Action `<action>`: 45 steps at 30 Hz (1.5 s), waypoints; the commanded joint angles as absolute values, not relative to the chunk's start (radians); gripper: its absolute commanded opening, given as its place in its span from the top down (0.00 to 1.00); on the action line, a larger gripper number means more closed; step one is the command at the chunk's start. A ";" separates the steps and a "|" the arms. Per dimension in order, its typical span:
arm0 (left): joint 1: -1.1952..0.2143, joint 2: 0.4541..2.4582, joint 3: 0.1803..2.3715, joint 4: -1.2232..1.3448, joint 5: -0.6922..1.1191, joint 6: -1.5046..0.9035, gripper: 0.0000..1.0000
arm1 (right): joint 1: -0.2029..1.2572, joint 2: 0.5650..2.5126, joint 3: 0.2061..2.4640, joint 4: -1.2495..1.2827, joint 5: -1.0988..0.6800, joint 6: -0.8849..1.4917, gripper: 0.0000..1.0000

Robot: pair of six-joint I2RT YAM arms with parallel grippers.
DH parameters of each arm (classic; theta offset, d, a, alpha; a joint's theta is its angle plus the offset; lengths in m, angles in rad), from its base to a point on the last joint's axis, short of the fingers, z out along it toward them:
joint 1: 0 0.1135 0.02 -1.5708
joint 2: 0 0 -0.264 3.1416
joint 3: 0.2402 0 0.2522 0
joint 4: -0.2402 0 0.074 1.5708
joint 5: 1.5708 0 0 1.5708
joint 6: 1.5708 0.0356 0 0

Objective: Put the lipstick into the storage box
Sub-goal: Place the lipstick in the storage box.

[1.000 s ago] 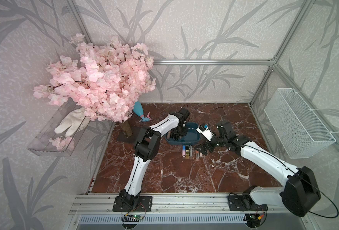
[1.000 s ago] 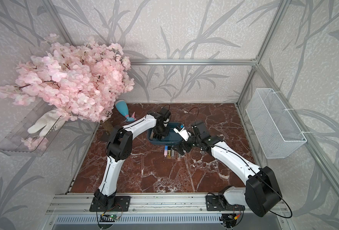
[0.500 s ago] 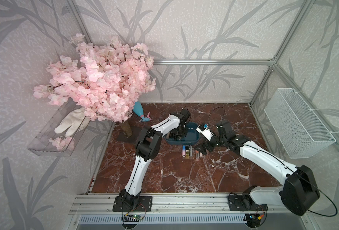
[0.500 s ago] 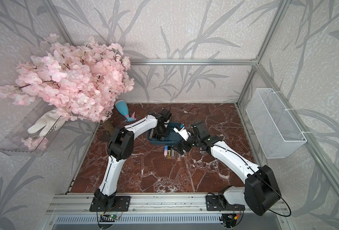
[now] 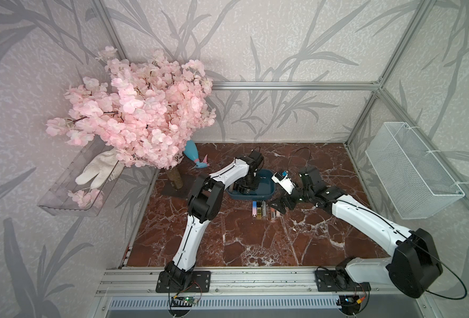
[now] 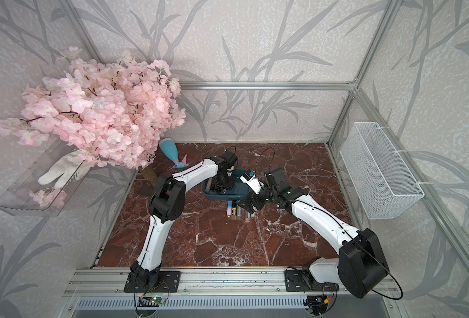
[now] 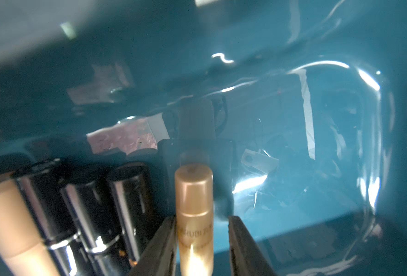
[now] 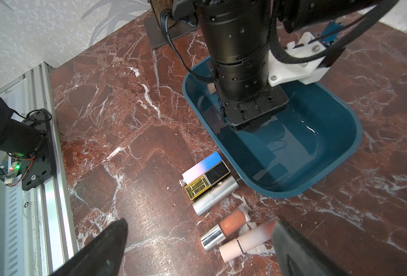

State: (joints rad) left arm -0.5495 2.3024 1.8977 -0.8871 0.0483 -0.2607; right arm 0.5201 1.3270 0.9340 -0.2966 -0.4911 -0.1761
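Lipstick stow | counter: one | storage box: one, on counter | right hand: spread wide above five loose lipsticks lying just beside box | left hand: inside box, jaws loosely about gold lipstick, gap showing on one side; four more tubes alongside | handling, judged: light, rigid, glossy, apt to roll; pinch mid-barrel, across its width.

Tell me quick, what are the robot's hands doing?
Left hand: open, loose around the gold cylindrical lipstick inside the dark teal plastic storage box.
Right hand: open, holding nothing.
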 commanded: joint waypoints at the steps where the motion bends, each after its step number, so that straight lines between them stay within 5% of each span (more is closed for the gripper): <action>1: -0.545 2.285 1.927 -0.913 0.024 -0.252 0.60 | 0.528 1.312 0.960 -0.290 -0.506 -0.166 0.01; 31: -0.546 2.084 1.888 -0.854 0.116 -0.335 0.57 | 0.531 1.244 0.973 -0.303 -0.491 -0.094 0.01; 45: -0.552 1.809 1.636 -0.746 0.174 -0.386 0.56 | 0.531 1.208 0.976 -0.350 -0.405 0.128 0.01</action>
State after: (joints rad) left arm -0.5480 1.8740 1.6859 -0.7776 0.1520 -0.3668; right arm 0.5259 1.2293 0.9398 -0.3088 -0.4561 0.0326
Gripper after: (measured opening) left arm 0.441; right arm 0.994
